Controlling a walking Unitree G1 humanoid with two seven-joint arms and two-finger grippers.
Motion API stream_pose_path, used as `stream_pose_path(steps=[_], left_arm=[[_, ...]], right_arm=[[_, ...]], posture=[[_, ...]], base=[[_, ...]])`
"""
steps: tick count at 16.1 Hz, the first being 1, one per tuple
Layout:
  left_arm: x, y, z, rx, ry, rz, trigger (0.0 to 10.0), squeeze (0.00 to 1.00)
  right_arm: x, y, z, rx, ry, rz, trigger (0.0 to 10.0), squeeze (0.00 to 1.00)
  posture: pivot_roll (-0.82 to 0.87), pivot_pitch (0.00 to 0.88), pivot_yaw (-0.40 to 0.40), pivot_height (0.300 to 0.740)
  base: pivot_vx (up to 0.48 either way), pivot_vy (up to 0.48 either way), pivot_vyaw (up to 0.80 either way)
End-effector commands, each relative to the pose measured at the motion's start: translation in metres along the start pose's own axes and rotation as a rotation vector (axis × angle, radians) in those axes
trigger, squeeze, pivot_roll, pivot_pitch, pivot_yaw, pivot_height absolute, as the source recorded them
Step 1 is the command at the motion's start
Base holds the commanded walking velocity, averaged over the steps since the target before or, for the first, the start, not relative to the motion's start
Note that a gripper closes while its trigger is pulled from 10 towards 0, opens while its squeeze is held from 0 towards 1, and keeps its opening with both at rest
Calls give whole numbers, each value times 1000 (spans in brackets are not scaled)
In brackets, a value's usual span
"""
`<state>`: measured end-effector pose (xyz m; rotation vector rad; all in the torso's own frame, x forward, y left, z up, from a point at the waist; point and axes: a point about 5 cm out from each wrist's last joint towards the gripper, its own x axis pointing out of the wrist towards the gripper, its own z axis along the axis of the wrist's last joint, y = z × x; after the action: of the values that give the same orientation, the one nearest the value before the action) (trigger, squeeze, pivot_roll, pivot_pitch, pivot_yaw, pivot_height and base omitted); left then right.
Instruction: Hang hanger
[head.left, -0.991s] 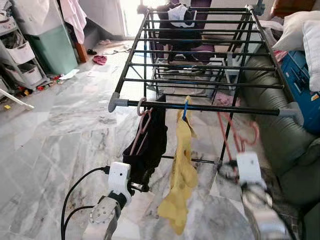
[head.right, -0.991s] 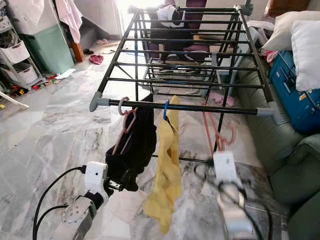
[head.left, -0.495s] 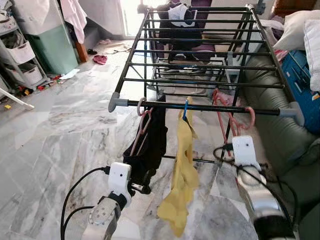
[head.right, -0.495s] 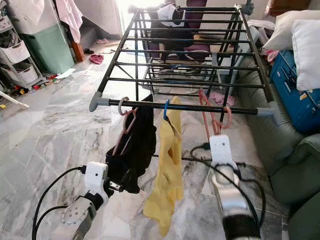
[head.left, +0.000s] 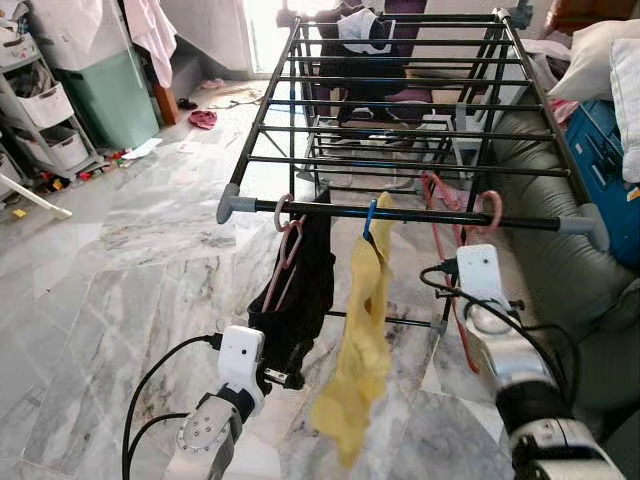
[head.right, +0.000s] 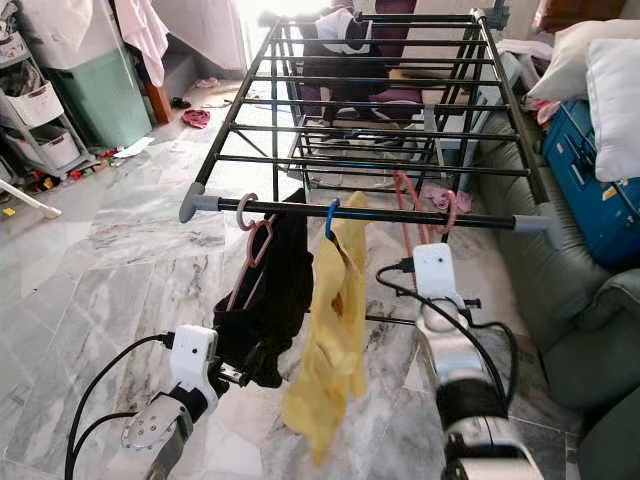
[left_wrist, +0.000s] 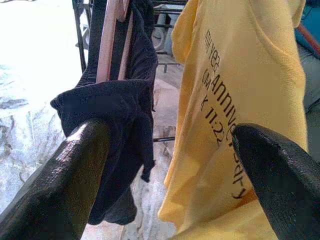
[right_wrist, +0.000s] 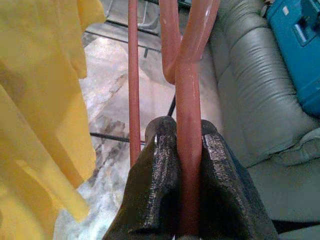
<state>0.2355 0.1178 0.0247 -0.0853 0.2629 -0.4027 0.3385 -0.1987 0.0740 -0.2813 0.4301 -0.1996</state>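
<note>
A black drying rack stands ahead, with its front rail (head.left: 420, 213) nearest me. A black garment (head.left: 300, 270) on a pink hanger and a yellow shirt (head.left: 365, 320) on a blue hanger hang from that rail. My right gripper (right_wrist: 189, 150) is shut on a red hanger (head.left: 440, 215), held up right of the yellow shirt. The hanger's hook (head.left: 492, 208) is level with the rail; I cannot tell whether it rests on it. My left gripper (left_wrist: 170, 150) is open and low, by the hem of the black garment, holding nothing.
A green sofa (head.left: 560, 270) runs along the right side of the rack, with a blue box (head.left: 600, 160) and white pillows on it. A green bin (head.left: 105, 95) and a basket shelf (head.left: 45, 110) stand at far left. Dark clothes (head.left: 365, 50) hang at the rack's far end.
My right arm has lifted the red hanger a little, up to the level of the front rail. The yellow shirt has swung a little. The left arm has stayed put.
</note>
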Motion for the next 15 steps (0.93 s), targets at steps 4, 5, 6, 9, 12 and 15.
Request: stream_pose_path(steps=[4,5,6,9,12,15], left_arm=[[0,1,3,21,-9,-2,10000,0],[0,1,3,21,-8,-2,10000,0],[0,1,2,22,-7,-3,10000,0],[0,0,2,26,-5,-6,10000,0],[1,0,2,28,-5,-9,10000,0],[1,0,2,31,-4,-12,10000,0]], right_arm=[[3,6,-12,10,83,33,10000,0],[4,6,-14,8,93,33,10000,0],[3,6,-17,13,102,33,10000,0],[3,8,-23,32,123,42,10000,0],[3,8,-22,56,110,41,10000,1000],[4,5,-8,66,34,25,10000,1000]], posture=[[-105,0,33,740],[-104,0,34,740],[-104,0,34,740],[-106,0,38,740],[-107,0,41,740],[-107,0,41,740]], base=[[0,0,0],[0,0,0],[0,0,0],[0,0,0],[0,0,0],[0,0,0]])
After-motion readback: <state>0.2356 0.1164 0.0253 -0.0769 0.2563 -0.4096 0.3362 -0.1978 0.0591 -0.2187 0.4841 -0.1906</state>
